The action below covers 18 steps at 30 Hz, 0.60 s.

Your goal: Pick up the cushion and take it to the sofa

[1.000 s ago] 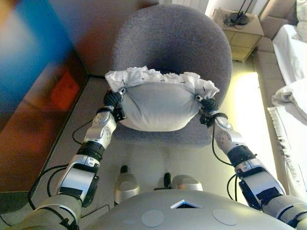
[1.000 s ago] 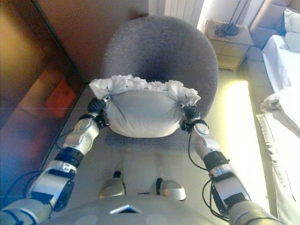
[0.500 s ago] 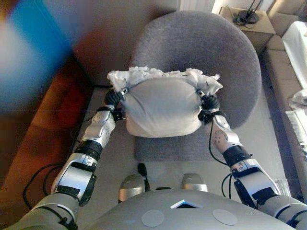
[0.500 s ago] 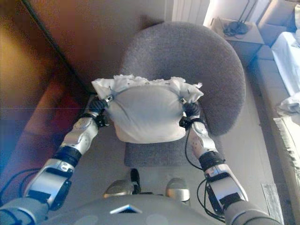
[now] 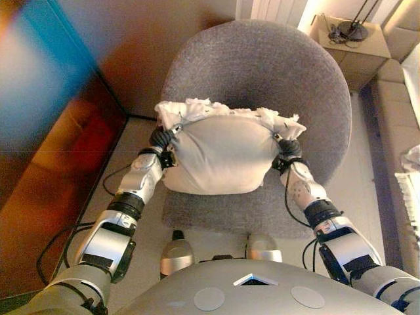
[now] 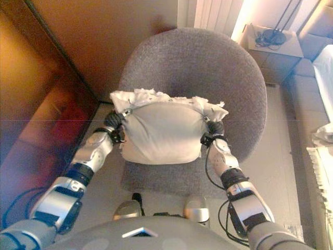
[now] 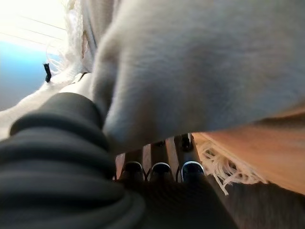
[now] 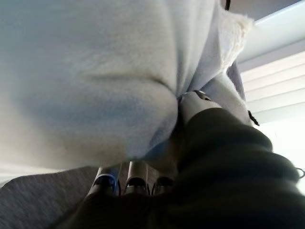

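Note:
A pale grey cushion [image 5: 220, 154] with a white fringed edge [image 5: 197, 109] hangs in the air between my two hands, above the seat of a round grey armchair [image 5: 262, 62]. My left hand [image 5: 161, 141] grips its left end and my right hand [image 5: 287, 149] grips its right end, fingers curled into the fabric. In the left wrist view the cushion [image 7: 200, 62] bulges over my fingers [image 7: 159, 169]; the right wrist view shows the same cloth [image 8: 90, 71] bunched over my fingers [image 8: 136, 183].
A reddish-brown wall or cabinet [image 5: 46, 151] runs along the left. A small bedside table [image 5: 354, 39] with a lamp base stands at the back right. Pale bedding [image 5: 413, 164] shows at the right edge.
The camera has shifted, so the armchair sits differently in the picture. The cushion stays held between both hands, now a little higher over the chair seat.

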Tool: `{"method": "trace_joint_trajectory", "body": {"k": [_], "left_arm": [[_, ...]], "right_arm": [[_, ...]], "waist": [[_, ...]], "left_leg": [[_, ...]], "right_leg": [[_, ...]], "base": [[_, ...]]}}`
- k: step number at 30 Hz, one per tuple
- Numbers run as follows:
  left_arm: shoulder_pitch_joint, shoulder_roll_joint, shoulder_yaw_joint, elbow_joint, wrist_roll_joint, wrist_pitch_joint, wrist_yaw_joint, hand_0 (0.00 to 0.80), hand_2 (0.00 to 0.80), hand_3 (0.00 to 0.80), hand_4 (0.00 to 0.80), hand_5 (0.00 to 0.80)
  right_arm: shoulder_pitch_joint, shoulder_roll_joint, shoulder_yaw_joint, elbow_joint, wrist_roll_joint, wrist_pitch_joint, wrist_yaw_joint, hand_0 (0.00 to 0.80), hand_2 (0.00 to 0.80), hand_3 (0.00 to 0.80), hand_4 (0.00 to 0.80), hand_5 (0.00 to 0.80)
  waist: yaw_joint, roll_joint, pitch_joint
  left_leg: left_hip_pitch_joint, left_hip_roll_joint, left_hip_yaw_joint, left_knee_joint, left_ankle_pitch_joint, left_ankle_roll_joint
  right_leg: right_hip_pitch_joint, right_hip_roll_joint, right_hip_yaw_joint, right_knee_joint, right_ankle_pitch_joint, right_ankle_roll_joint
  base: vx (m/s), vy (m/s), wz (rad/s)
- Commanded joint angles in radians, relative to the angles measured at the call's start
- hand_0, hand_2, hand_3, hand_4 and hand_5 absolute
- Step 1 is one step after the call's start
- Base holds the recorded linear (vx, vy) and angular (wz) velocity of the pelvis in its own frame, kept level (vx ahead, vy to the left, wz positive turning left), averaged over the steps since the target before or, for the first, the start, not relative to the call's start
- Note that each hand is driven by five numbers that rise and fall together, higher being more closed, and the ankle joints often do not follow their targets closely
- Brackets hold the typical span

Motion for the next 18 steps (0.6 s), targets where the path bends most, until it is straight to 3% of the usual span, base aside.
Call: {"method": "trace_joint_trajectory", "body": {"k": [1, 5, 9, 14, 18], "left_arm": [[-0.076, 0.022, 0.027, -0.092, -0.006, -0.059, 0.005, 0.800, 0.800, 0.800, 0.800, 0.800], [-0.112, 0.007, 0.009, -0.101, -0.043, -0.059, 0.002, 0.800, 0.800, 0.800, 0.800, 0.800], [-0.230, -0.013, -0.031, -0.042, -0.120, -0.081, 0.080, 0.800, 0.800, 0.800, 0.800, 0.800], [-0.337, -0.033, -0.054, 0.009, -0.127, -0.086, 0.134, 0.800, 0.800, 0.800, 0.800, 0.800], [-0.361, -0.047, -0.067, 0.009, -0.132, -0.112, 0.179, 0.800, 0.800, 0.800, 0.800, 0.800]], "right_arm": [[-0.128, -0.006, -0.042, -0.067, -0.074, -0.016, 0.026, 0.800, 0.800, 0.800, 0.800, 0.800], [-0.174, -0.065, -0.044, -0.089, -0.090, 0.013, -0.039, 0.800, 0.800, 0.800, 0.800, 0.800], [-0.371, -0.067, 0.018, -0.007, -0.083, 0.028, -0.058, 0.800, 0.800, 0.800, 0.800, 0.800], [-0.514, -0.071, 0.019, 0.078, -0.090, 0.017, -0.157, 0.800, 0.800, 0.800, 0.800, 0.800], [-0.554, -0.076, 0.041, 0.109, -0.134, 0.021, -0.115, 0.800, 0.800, 0.800, 0.800, 0.800]], "waist": [[0.015, -0.037, -0.079], [0.012, -0.033, -0.054], [0.015, -0.022, 0.028], [0.022, -0.011, 0.112], [0.033, 0.000, 0.164]], "left_leg": [[-0.018, -0.007, 0.002, 0.167, -0.125, 0.017], [-0.097, 0.029, 0.018, 0.217, -0.109, -0.002], [-0.201, 0.046, -0.037, 0.284, -0.110, -0.016], [-0.319, 0.051, -0.068, 0.354, -0.112, -0.028], [-0.385, 0.049, -0.096, 0.390, -0.105, -0.038]], "right_leg": [[-0.069, -0.122, 0.053, 0.045, 0.073, 0.084], [-0.096, -0.114, 0.021, 0.080, 0.038, 0.073], [-0.204, -0.117, 0.034, 0.171, 0.016, 0.073], [-0.303, -0.126, 0.047, 0.248, 0.001, 0.074], [-0.344, -0.137, 0.043, 0.285, -0.007, 0.072]], "base": [[0.121, -0.060, -0.10], [-0.047, -0.067, 0.08], [-0.244, -0.034, 0.20], [-0.215, 0.001, 0.08], [-0.116, 0.023, 0.12]]}}
